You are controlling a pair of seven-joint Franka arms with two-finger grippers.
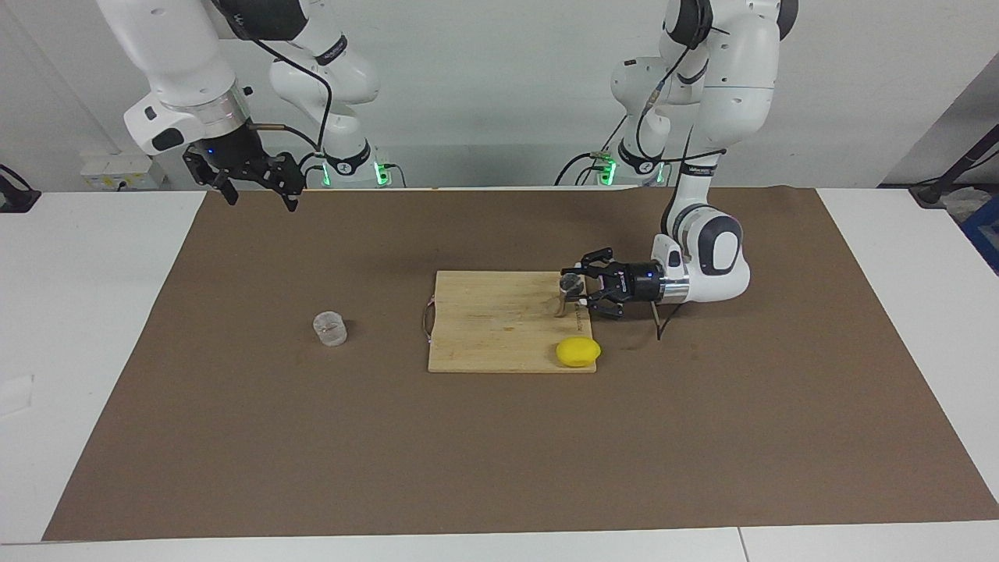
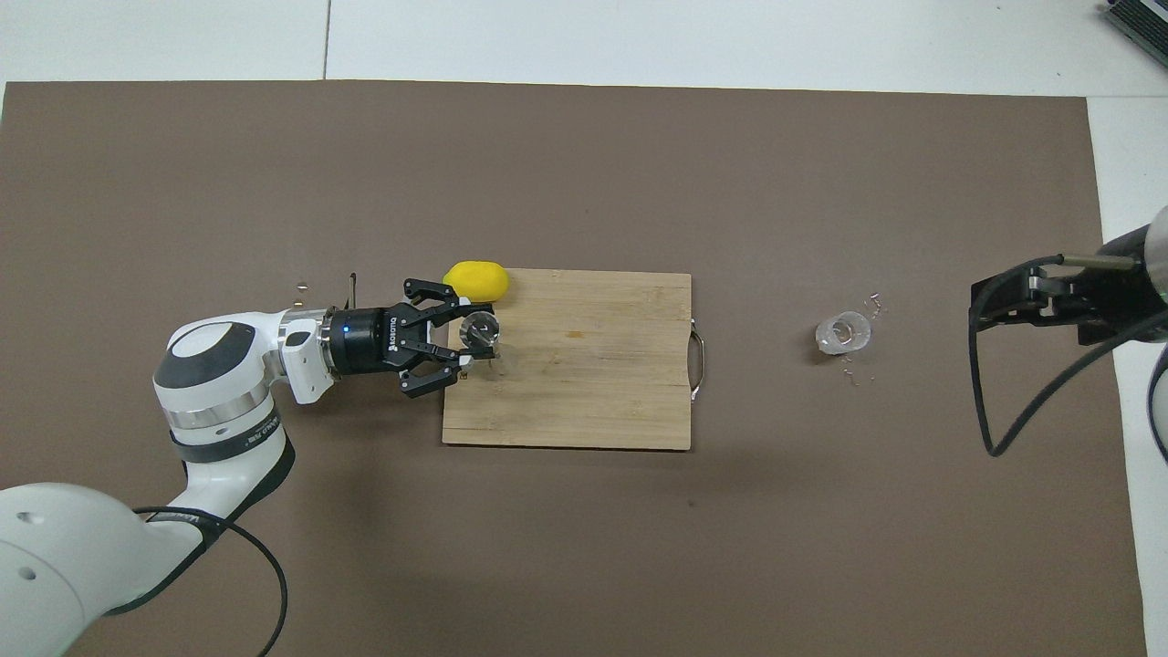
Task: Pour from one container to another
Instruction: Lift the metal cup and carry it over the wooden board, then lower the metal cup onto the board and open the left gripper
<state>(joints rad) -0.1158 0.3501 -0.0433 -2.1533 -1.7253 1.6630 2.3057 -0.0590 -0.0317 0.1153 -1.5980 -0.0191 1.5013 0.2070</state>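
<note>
1. We see the glass tumbler (image 1: 330, 328) standing upright on the brown mat (image 1: 499, 460), alone and well apart from the cutting board (image 1: 499, 328), toward the right arm's end of the table.
2. In the overhead view the tumbler (image 2: 842, 332) lies at about three o'clock from the board (image 2: 584, 401), with small glints scattered on the mat (image 2: 584, 164) around it.
3. The metal jigger (image 1: 570, 293) is above the board near the edge at the left arm's end; from above, the jigger (image 2: 479, 330) is at nine o'clock over the board.
4. The left gripper (image 1: 587, 290) lies low and level, its fingers spread to either side of the jigger; we cannot quite tell whether the tips press on it.
5. The lemon (image 1: 578, 352) rests on the board's corner, farther from the robots than the jigger.
6. The right gripper (image 1: 257, 186) waits high over the mat's edge near its base; its fingers are fully open.
</note>
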